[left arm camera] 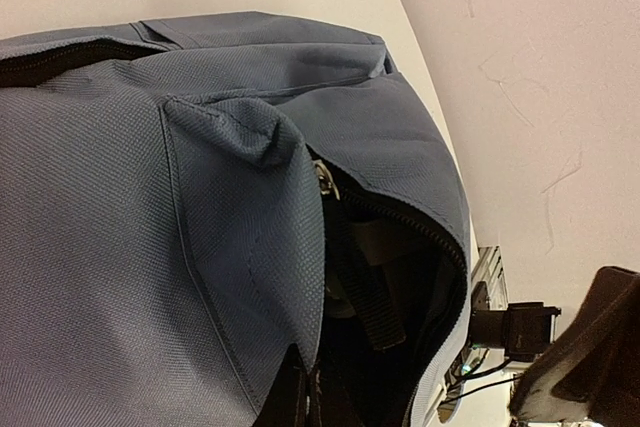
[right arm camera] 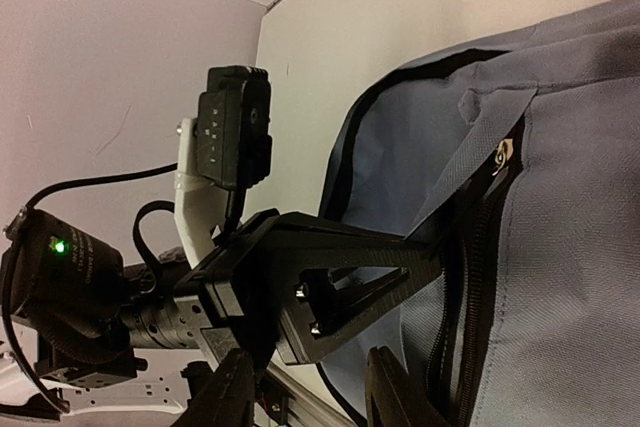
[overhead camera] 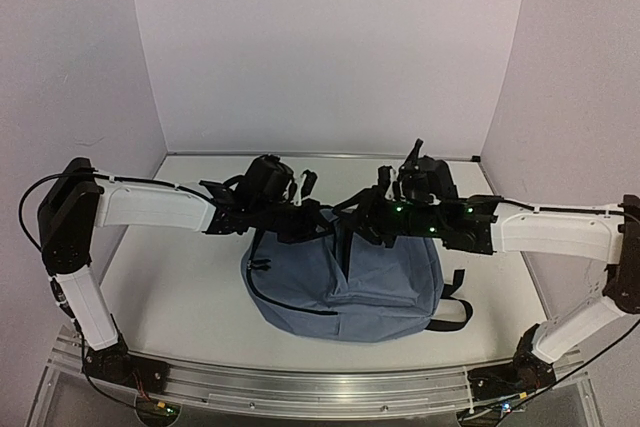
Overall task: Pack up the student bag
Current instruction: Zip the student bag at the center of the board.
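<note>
Student bag (overhead camera: 350, 282): slate-blue backpack lying mid-worktop (overhead camera: 180, 277), top toward the left side, front pocket zipper open, black straps at right.

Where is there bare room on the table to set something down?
Bare table left of the student bag, out to the side wall, and a strip along the back wall. Crowded: the bag's far edge, where left gripper and right gripper meet; straps trail right.

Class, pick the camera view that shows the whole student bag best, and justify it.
Top external: the student bag shows nearly whole, with outline and straps. The left wrist view gives only blue fabric and an unzipped dark opening; the right wrist view, one edge with a zipper pull.
</note>
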### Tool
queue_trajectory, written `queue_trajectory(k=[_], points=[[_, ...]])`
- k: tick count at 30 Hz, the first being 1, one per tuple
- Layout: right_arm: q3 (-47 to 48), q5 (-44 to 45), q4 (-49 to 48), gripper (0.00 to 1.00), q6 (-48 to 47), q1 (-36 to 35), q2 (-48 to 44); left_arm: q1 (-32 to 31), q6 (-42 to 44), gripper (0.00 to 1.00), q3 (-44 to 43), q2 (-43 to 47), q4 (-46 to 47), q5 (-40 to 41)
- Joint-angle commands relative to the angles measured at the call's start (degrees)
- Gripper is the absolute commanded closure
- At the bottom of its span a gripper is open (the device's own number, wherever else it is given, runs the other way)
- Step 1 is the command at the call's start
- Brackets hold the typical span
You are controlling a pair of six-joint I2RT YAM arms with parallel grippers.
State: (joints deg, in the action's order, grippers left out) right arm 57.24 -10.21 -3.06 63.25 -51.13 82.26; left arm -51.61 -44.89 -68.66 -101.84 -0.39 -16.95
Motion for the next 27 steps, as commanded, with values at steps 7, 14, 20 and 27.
queue_trajectory(k=[7,14,20,27], points=[[-1.66,6.56,-8.11,0.64,11.19,-0.11,4.26,0.19,-0.85,1.0,-0.09,3.55,5.32,-2.91],[-1.89,8.71,-7.58,0.64,13.28,-0.11,6.37,0.17,-0.91,1.0,0.18,3.84,5.17,-2.82],[-2.59,10.14,-7.32,0.64,14.25,-0.1,7.82,0.17,-0.67,1.0,-0.12,3.7,5.01,-2.89],[-0.5,12.03,-7.32,0.67,13.26,-0.1,9.82,0.19,-0.55,1.0,-0.16,3.56,4.56,-3.19]])
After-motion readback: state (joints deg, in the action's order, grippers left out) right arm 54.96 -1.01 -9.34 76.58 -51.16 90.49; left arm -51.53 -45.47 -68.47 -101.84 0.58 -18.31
